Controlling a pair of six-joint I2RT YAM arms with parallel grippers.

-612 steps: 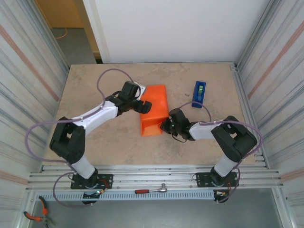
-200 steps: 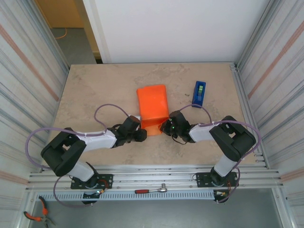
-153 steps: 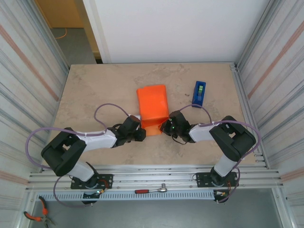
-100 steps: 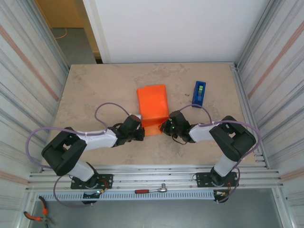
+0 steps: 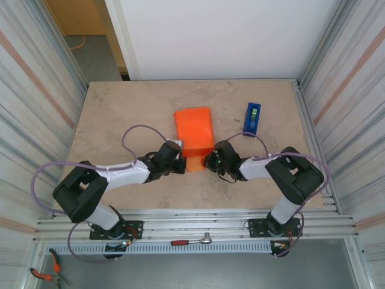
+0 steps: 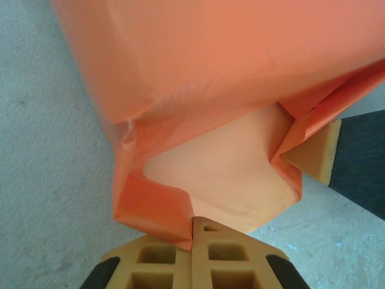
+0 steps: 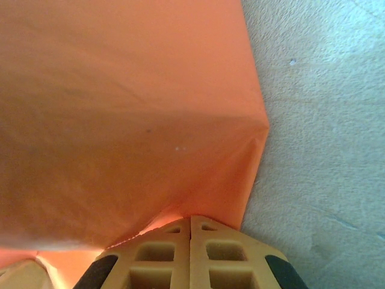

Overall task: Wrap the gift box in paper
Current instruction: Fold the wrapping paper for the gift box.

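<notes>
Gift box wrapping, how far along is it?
Done: the paper is folded over into a flat parcel. In hand: the left pincer and the right pincer pinch its open near end. Left: closing that end's flaps, probably taping; the blue tape dispenser sits apart.

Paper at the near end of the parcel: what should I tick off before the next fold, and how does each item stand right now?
1. Left gripper grip: shut on the edge of the near flap of the paper. Ok.
2. Right gripper grip: shut on the paper at the flap's right side. Ok.
3. Near end closed: the flap hangs open, and the left wrist view shows its pale inside. Not ok.
4. Gift box seated squarely inside: it is covered by the paper. Cannot tell.
5. Tape dispenser out of the arms' way: it stands apart, to the right of the parcel. Ok.
</notes>
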